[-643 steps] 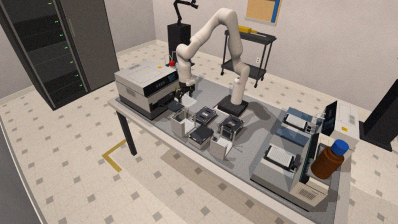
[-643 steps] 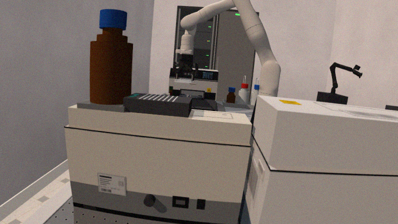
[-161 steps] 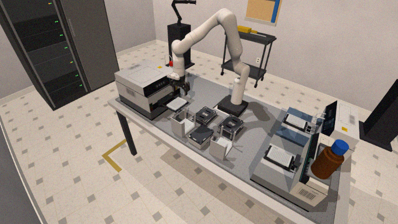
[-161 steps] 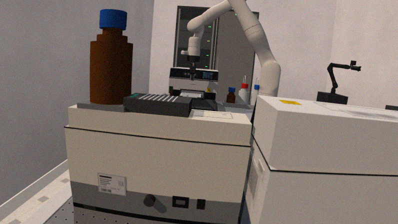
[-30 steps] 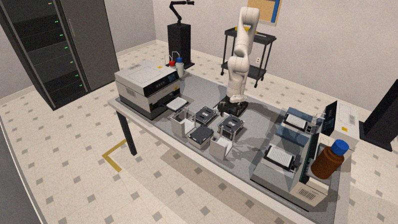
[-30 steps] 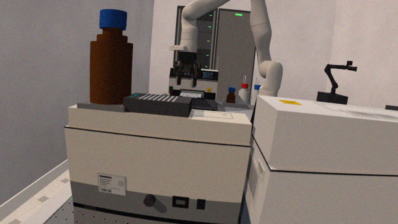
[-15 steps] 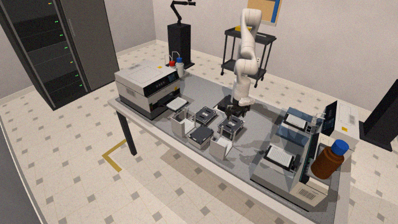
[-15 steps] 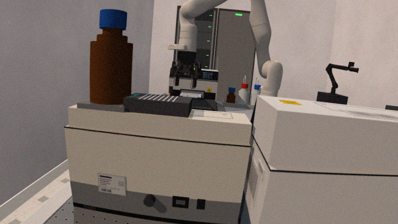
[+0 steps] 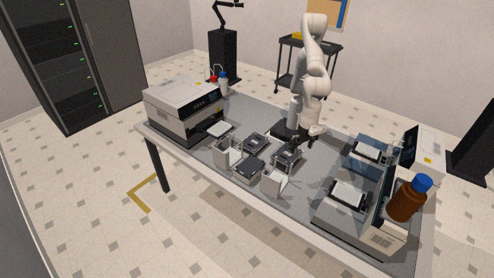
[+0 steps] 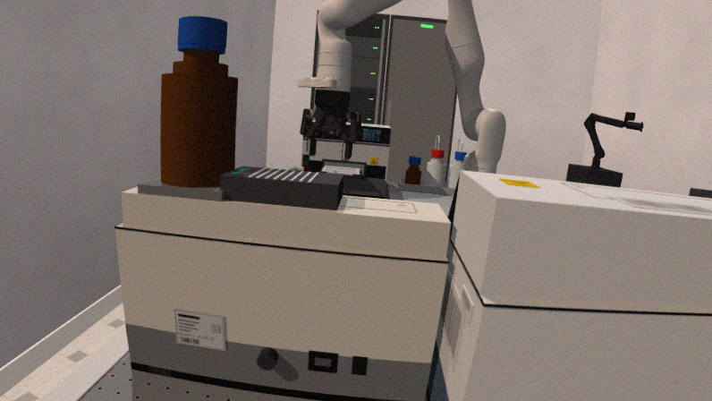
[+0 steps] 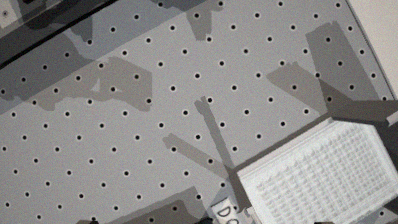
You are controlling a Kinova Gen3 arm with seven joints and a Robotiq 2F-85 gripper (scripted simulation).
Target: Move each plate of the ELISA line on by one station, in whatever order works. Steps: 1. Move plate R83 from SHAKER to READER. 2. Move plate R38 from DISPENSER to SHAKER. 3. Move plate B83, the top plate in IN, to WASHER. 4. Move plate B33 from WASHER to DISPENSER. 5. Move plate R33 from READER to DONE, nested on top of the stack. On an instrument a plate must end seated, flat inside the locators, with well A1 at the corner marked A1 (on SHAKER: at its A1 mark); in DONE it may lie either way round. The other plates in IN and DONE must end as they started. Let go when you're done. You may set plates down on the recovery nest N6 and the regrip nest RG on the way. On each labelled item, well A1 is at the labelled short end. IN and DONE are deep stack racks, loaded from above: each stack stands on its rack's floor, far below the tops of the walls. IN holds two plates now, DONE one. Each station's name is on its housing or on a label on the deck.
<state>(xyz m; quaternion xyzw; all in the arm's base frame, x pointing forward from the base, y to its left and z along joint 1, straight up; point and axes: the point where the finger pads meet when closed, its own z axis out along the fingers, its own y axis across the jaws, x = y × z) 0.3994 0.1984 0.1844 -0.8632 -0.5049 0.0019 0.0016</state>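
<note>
Your gripper point(image 9: 300, 142) hangs fully open and holds nothing, above the perforated deck point(image 11: 150, 125). The white plate point(image 11: 320, 175) in the DONE rack sits off to one side, well apart from the fingers.

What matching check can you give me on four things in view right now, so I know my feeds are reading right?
Things:
1. gripper
2. brown bottle
3. well plate seen by the wrist camera
4. black cart behind the arm

States:
A. carries a yellow object
B. wears a blue cap
C. open, holding nothing
D. white, at the lower right of its view, beside the perforated deck

Pairs: 1-C, 2-B, 3-D, 4-A
</note>
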